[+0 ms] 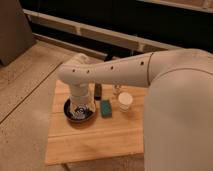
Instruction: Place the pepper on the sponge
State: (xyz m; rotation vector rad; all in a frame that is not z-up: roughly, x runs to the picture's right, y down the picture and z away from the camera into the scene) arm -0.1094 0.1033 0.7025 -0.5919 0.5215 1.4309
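Wooden tabletop (95,142) carries everything. Pincer (80,107) hangs above the black bowl (67,109), jaws spread wide; the pepper cannot be made out. Just right of the bowl lies the green sponge (106,108), then a white cup (125,101); a dark bottle (98,91) stands behind.

smooth white arm (115,72) with small dark holes, pincer (80,108) above the black bowl (67,109).

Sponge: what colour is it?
Teal-green sponge, camera view; the gripper hangs over the bowl.
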